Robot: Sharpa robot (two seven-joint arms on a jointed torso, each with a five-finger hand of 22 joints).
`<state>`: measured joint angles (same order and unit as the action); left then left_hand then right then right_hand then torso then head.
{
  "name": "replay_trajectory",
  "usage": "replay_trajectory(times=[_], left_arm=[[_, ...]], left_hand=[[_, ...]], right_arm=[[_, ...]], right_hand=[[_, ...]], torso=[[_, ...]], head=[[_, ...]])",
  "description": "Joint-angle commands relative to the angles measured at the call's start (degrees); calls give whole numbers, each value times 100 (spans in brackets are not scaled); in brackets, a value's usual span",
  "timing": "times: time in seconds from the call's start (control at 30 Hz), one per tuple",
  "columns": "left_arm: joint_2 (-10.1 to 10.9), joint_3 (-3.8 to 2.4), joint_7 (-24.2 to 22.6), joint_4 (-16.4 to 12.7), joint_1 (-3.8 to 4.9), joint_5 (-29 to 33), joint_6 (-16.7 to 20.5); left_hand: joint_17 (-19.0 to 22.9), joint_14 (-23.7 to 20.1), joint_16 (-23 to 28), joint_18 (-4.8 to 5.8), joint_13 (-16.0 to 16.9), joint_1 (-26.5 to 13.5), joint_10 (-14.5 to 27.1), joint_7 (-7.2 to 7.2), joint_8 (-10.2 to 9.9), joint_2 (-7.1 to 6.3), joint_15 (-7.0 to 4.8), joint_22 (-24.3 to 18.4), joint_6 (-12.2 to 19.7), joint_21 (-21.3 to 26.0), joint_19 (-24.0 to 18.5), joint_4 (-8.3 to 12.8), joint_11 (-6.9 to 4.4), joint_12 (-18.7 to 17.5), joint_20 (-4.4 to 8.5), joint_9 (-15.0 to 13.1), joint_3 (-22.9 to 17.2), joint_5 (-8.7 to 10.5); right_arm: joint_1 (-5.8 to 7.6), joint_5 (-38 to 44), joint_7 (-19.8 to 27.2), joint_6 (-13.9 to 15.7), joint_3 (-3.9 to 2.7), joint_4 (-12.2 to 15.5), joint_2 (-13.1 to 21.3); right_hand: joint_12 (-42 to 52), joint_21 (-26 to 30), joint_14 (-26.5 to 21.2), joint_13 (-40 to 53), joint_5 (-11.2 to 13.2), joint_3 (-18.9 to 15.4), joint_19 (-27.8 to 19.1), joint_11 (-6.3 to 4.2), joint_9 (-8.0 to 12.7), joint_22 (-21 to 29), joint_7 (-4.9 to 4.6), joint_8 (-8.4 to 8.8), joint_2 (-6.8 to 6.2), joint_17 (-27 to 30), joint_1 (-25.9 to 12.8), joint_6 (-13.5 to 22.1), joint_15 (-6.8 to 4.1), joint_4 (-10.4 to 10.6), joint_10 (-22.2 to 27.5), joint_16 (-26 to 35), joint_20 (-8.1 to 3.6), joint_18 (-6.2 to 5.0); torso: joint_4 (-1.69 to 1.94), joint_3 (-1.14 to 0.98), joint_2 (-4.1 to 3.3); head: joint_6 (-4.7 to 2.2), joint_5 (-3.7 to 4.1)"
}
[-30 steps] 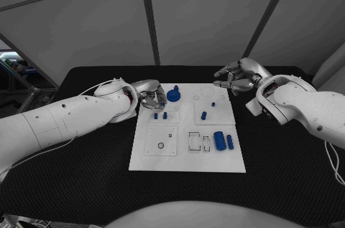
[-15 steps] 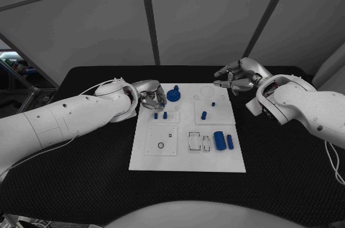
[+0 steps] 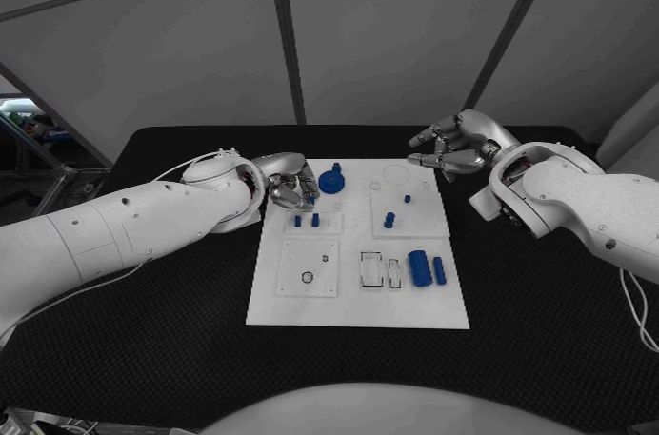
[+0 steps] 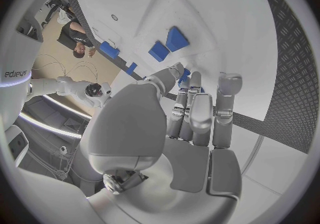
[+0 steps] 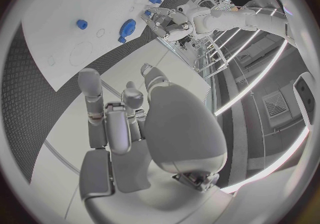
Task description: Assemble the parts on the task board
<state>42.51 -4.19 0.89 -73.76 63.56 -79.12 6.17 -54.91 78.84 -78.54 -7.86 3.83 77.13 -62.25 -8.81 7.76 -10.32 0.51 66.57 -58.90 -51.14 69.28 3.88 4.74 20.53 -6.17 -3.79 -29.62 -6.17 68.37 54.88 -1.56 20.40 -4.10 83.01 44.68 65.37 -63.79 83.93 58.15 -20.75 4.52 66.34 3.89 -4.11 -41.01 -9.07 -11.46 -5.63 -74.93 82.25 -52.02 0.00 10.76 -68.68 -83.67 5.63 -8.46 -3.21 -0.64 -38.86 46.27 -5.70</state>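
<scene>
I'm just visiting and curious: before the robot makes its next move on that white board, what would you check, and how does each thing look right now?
1. Task board lies flat and square on the table: ok.
2. Left hand close to the blue knob-shaped part: ok.
3. Left hand actually holding that part: cannot tell.
4. Right hand beyond the board's far right corner, holding nothing: ok.
5. Two blue cylinders lying loose at the near right: ok.
6. Small blue pegs standing upright: ok.

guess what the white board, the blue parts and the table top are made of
Task board: probably matte white plastic, flat with shallow cut recesses. Blue parts, such as the cylinder: likely plastic, uniform colour, dull sheen, perhaps printed. Table: black, with a fine patterned texture, looks like a rubber or foam mat; hard to say which.
</scene>
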Motion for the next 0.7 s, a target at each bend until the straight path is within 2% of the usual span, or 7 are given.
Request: replay_trajectory(times=[0.03,0.43,0.53,0.6,0.7], left_arm=[[5,-4,26,1,6,-30,-47],[49,-4,53,1,6,-30,-37],[74,-4,59,-2,6,-30,-31],[94,-4,57,-4,5,-30,-18],[131,-5,34,-14,5,-24,26]], left_hand=[[29,-8,18,-83,-2,-55,16,-1,-40,-32,27,-12,66,32,-11,7,32,-45,-34,10,46,23],[106,-37,39,-93,2,-78,23,-8,-105,-74,36,-29,131,81,-32,7,41,-84,-46,14,73,24],[134,-49,49,-97,1,-79,33,-5,-114,-83,38,-39,137,101,-42,9,42,-95,-48,12,79,24],[155,-59,56,-102,0,-78,46,-5,-119,-88,39,-50,138,124,-54,11,44,-106,-50,11,81,23],[166,-67,60,-104,-3,-76,72,-7,-128,-90,43,-54,136,137,-61,13,50,-129,-53,8,83,21]], right_arm=[[8,-11,35,5,-4,8,6],[8,1,8,-19,-4,-9,11],[8,42,-37,-77,-4,-23,14],[8,125,-72,-122,-4,-36,16],[8,371,-123,-200,-4,-67,17]], right_hand=[[-13,35,320,-4,-26,34,-40,1,8,7,10,-13,16,-422,-22,30,-41,10,21,26,8,-42],[-71,82,309,-82,-26,46,-71,1,10,81,9,-21,1,-380,-18,36,-42,6,77,55,7,-53],[-558,286,241,-640,-27,90,-231,4,15,390,5,-27,-6,-178,-7,67,-39,12,483,200,10,-103],[-1319,477,187,-1473,-28,155,-362,-2,12,663,10,-50,-13,-15,17,64,-48,25,1016,330,7,-145],[-2008,682,121,-2026,-22,321,-455,-13,8,931,11,-93,-28,237,97,4,-59,44,1196,536,-10,-187]], torso=[[1,0,-1],[-3,2,4],[1,2,2],[4,1,2],[6,4,-1]], head=[[2,3],[16,2],[12,4],[12,2],[4,3]])
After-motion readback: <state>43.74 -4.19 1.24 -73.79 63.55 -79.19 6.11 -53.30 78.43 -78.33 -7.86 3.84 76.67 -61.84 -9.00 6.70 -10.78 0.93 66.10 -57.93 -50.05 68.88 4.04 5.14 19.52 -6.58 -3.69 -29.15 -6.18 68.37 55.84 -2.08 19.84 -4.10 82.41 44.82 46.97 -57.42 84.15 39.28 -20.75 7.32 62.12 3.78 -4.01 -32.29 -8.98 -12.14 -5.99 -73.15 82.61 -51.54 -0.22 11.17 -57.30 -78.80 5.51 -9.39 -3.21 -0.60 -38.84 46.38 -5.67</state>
